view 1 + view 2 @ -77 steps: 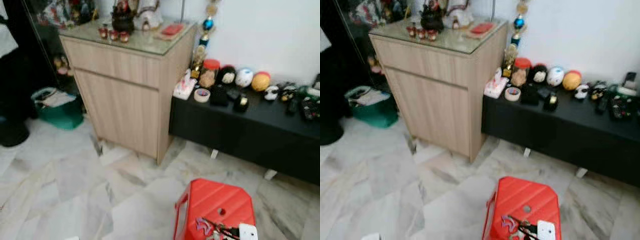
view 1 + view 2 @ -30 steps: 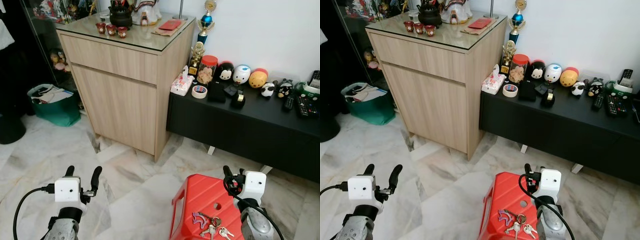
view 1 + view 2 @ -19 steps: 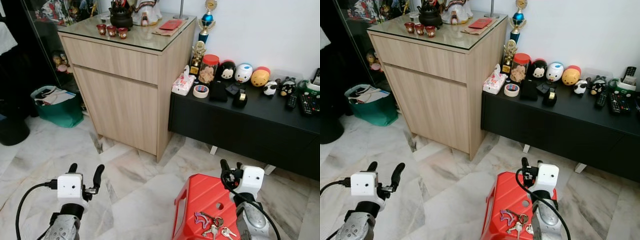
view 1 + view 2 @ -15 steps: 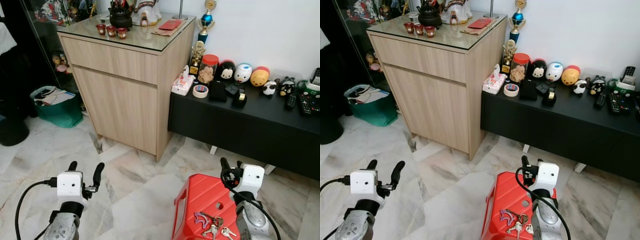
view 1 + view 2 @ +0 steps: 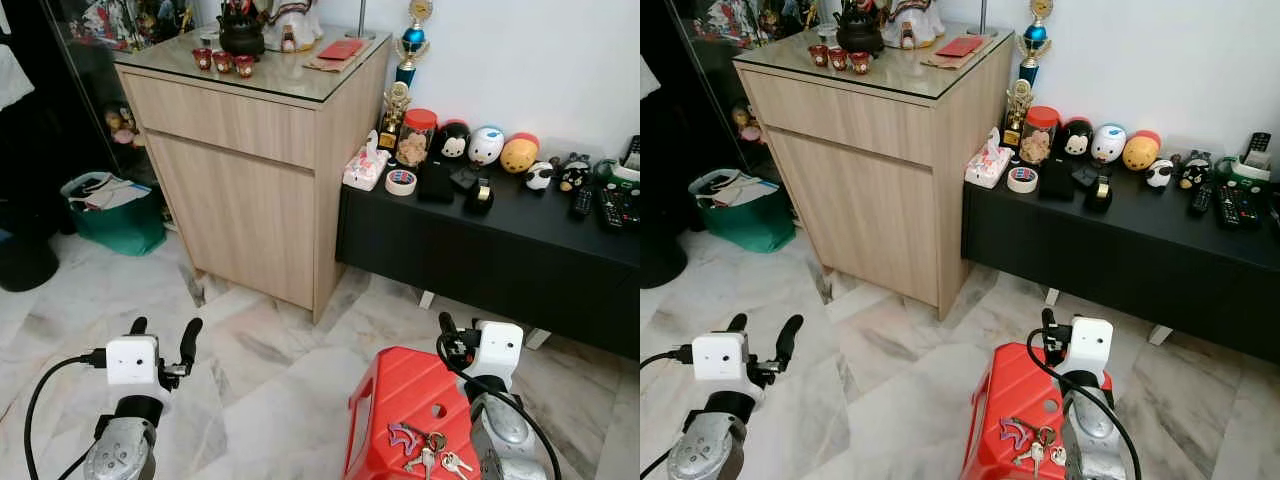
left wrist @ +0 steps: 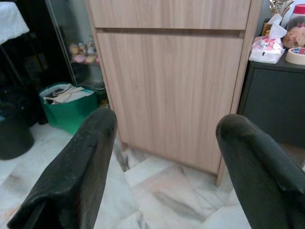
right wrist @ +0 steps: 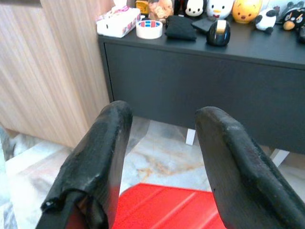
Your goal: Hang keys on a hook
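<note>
Standing before a red stool [image 5: 400, 410], the robot has both arms raised now; a few seconds ago only the white tops of the grippers were in the picture and the head views were blurred, so it has stopped walking and brought the grippers up. In the last second both grippers are moving. For the task I judge that it is still at the start: the keys [image 5: 425, 452] lie on the top of the stool, near its front edge, with a purple tag beside them, and nothing holds them. No hook is clear to me in these pictures.

The right gripper [image 5: 446, 336] hovers over the far part of the stool, beyond the keys and not touching them. Its fingers stand apart and empty. The left gripper hangs over the marble floor [image 5: 260, 400], well apart from the stool, also spread and empty.

The head views give the keys and the whole room: the wooden cabinet [image 5: 250, 180] and the black low bench [image 5: 500, 250] with toys. The right wrist view looks past its fingers [image 7: 100, 162] to the bench and only the far red edge of the stool. The left wrist view faces the cabinet door and a green bag [image 6: 66, 102].
</note>
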